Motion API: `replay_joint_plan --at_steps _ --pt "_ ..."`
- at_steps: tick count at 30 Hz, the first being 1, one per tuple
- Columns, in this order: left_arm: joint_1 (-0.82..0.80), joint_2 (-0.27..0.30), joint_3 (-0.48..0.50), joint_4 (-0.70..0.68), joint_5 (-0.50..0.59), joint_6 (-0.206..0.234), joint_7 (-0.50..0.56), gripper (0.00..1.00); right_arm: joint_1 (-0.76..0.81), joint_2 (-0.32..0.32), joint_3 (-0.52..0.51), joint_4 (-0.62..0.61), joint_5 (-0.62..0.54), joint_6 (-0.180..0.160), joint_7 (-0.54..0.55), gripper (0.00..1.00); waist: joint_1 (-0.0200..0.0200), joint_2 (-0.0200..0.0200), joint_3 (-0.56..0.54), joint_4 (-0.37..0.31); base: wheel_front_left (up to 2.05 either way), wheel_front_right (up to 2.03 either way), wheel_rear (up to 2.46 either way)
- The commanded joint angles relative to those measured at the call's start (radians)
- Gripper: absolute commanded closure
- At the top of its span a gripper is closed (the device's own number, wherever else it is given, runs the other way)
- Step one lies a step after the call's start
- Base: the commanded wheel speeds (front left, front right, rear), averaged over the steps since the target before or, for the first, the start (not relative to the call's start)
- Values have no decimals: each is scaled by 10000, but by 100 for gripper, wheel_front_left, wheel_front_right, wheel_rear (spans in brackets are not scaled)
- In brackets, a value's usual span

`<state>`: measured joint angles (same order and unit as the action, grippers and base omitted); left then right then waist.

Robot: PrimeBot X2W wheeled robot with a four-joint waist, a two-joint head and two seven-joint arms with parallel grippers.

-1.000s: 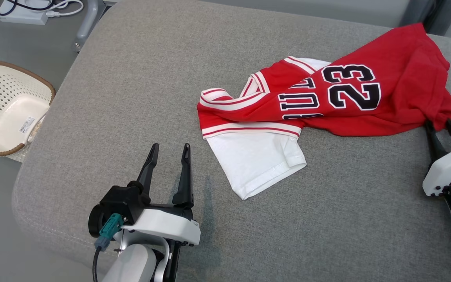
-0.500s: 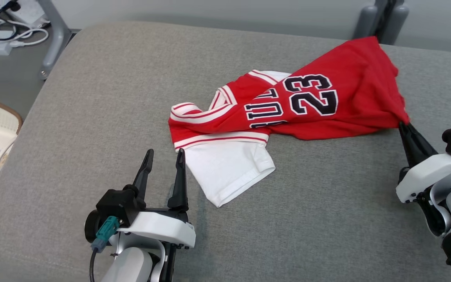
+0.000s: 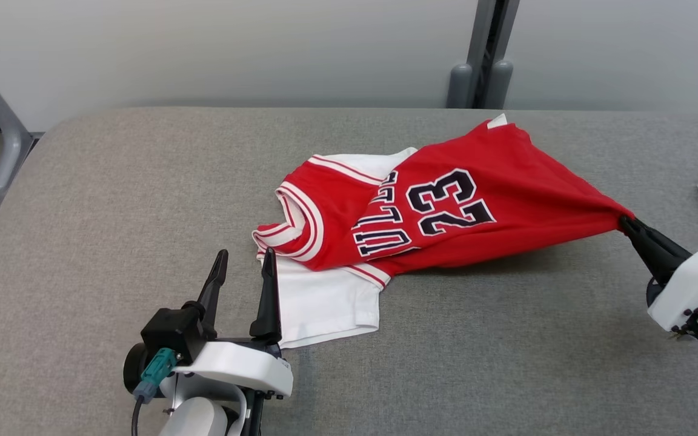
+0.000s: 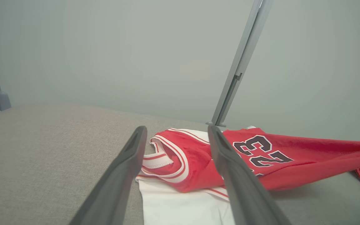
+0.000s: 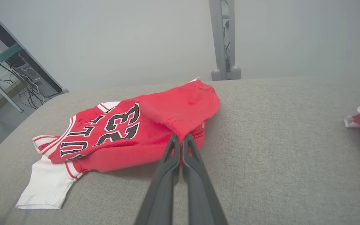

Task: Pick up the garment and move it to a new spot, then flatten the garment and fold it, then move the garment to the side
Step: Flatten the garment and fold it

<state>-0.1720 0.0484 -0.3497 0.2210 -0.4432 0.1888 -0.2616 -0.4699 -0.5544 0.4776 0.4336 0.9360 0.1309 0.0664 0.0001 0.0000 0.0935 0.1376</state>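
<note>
Head view: pinching hem corner of red 23 jersey (image 3: 506,181) with right gripper (image 3: 624,222), clenched, taut, mid grey padded table (image 3: 113,212), probably for towing elsewhere. With left gripper (image 3: 245,257) spread, empty, just beside white sleeve (image 3: 325,303): staged for flattening.

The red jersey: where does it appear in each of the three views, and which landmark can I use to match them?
Head view: the jersey lies at the centre, pulled right to the right gripper.
Left wrist view: lower middle to the right edge, beyond the left gripper.
Right wrist view: left of centre, pinched at the fingertips.
Shared landmark: the grey post standing behind it.
</note>
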Motion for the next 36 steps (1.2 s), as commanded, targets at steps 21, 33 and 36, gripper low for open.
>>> replay_joint_plan --at_steps 21,33,36 --pt "-725 47 -726 -139 -297 20 -45 0 -1353 -371 -880 -264 -839 -4 1902 100 -1 0 1178 1161 0 0 0" --pt "-1076 39 -1113 -289 -502 217 -45 0 -3104 291 106 4186 -2271 -4 64 0 -1 0 1770 2002 0 0 0" --pt "-1077 45 -1115 -290 -483 253 -45 0 -3379 613 266 5052 -2396 -2 -118 0 -1 0 1768 1925 0 0 0"
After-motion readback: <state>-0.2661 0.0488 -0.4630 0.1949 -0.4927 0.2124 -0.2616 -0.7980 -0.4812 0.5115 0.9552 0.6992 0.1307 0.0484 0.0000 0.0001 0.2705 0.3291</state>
